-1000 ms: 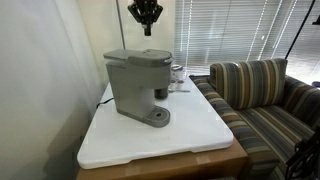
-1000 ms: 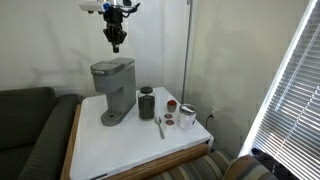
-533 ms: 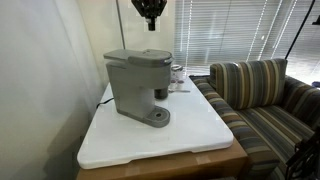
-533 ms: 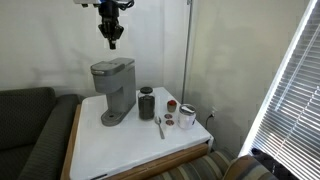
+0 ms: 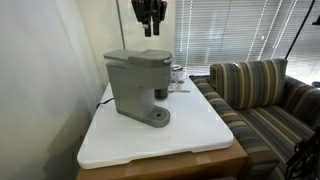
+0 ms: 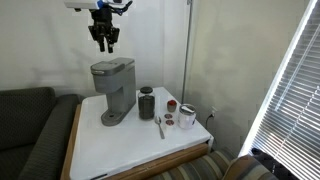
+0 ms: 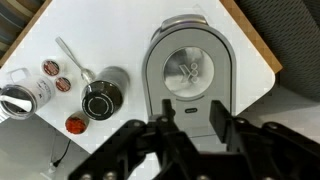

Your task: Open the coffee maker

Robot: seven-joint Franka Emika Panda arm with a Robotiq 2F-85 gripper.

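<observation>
Coffee maker (image 5: 138, 85) is seen upright on the white tabletop (image 5: 200, 135), toward its rear, with the flat lid down. A dark canister (image 6: 147, 103) is set just beside it and a spoon (image 6: 160, 126) lies nearby. Gripper (image 5: 150, 31) is held well above the lid, jaws spread and nothing grasped.

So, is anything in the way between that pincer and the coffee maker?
Nothing visible. The pincer hangs above the coffee maker with only air between them. The dark cup and spoon sit off to its side.

Boxy grey coffee maker (image 5: 138, 85) stands upright, apparently closed.
</observation>
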